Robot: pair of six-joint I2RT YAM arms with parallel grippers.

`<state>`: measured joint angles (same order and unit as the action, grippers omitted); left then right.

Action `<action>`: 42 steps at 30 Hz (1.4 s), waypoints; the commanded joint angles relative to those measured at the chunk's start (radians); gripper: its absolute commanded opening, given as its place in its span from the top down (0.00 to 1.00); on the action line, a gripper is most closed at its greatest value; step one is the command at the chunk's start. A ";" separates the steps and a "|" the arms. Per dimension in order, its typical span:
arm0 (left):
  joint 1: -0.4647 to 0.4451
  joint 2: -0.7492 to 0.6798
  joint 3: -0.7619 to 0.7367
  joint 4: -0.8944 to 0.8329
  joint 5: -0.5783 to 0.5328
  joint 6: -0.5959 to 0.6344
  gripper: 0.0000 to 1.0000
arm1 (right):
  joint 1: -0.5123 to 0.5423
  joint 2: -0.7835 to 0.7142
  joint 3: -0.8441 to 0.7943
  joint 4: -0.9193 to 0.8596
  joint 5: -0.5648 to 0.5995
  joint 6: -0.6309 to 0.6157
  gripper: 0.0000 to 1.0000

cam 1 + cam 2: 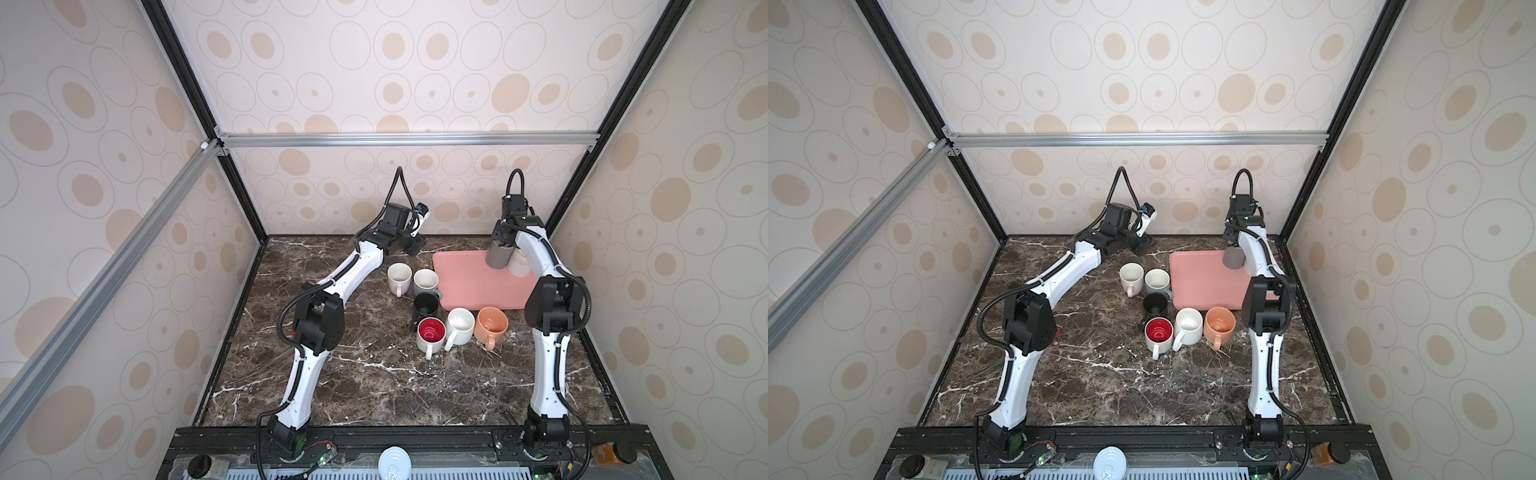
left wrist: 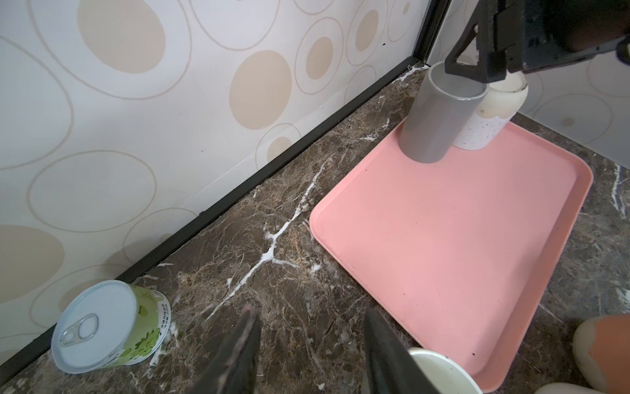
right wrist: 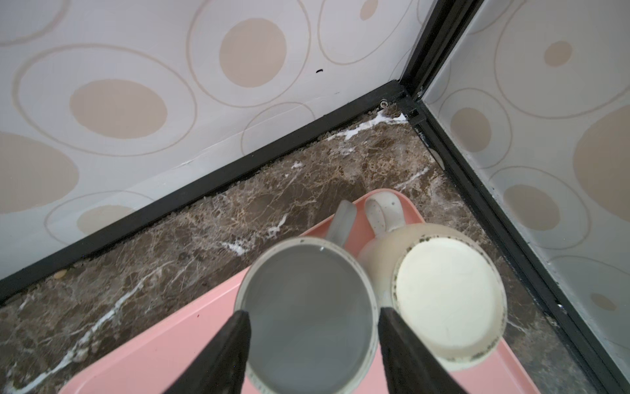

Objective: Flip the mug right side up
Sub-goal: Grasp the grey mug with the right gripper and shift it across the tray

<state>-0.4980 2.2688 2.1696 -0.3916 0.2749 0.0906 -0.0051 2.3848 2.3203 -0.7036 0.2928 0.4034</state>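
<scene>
- I see the grey mug (image 1: 497, 254) (image 1: 1233, 257) standing base-up on the pink tray (image 1: 469, 286) (image 1: 1200, 286). It is at the tray's far right corner, right of centre in both top views.
- My right gripper (image 1: 500, 241) (image 3: 312, 315) is down over that mug. In the right wrist view its two dark fingers (image 3: 235, 348) sit one at each side of the mug's base, right at the rim. I cannot tell whether they press on it or only flank it.
- In the same view the mug's handle points toward the back wall.
- A speckled cream mug (image 1: 519, 266) (image 3: 446, 300) stands against the grey one on the tray, also base-up. In a top view it is partly hidden behind the right arm.
- My left gripper (image 1: 413, 245) (image 2: 310, 317) hovers near the back wall, upper centre of both top views, just left of the tray. Its jaws stand apart with only the marble tabletop (image 1: 353, 374) (image 2: 272, 273) between them.
- The left wrist view shows a tin can (image 2: 105, 324) with a green label, standing upright by the wall with its pull-tab lid toward the camera.
- Six more mugs stand mouth-up on the marble at the centre of the top views, along the tray's left and near edges: a pale pink-handled mug (image 1: 400, 276), a grey-green mug (image 1: 425, 280), a black mug (image 1: 425, 305), a red-lined mug (image 1: 431, 332), a white mug (image 1: 460, 324) and an orange mug (image 1: 491, 324).
</scene>
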 commanded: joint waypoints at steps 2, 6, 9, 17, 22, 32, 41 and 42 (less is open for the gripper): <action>0.019 0.016 0.044 -0.011 0.033 0.011 0.50 | -0.019 0.034 0.053 0.023 -0.062 0.036 0.36; 0.027 0.018 0.045 -0.009 0.041 0.010 0.50 | -0.039 0.085 0.098 0.048 -0.168 0.051 0.37; 0.035 0.021 0.043 -0.009 0.042 0.008 0.50 | -0.050 0.120 0.126 0.065 -0.234 0.050 0.37; 0.050 0.027 0.038 0.002 0.055 -0.004 0.50 | -0.063 0.141 0.123 0.042 -0.300 0.062 0.40; 0.053 0.028 0.039 0.006 0.063 -0.012 0.50 | -0.062 0.081 0.018 0.056 -0.324 0.064 0.42; 0.054 0.014 0.027 0.013 0.076 -0.025 0.50 | -0.043 -0.045 -0.181 0.094 -0.364 0.060 0.47; 0.053 -0.044 -0.043 0.030 0.078 -0.029 0.49 | 0.001 -0.187 -0.391 0.136 -0.375 0.076 0.50; 0.053 -0.051 -0.055 0.034 0.079 -0.031 0.50 | 0.007 -0.206 -0.423 0.147 -0.377 0.082 0.50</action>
<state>-0.4507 2.2784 2.1311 -0.3740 0.3363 0.0662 -0.0200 2.2272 1.9739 -0.5224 -0.0761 0.4709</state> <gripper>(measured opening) 0.505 0.503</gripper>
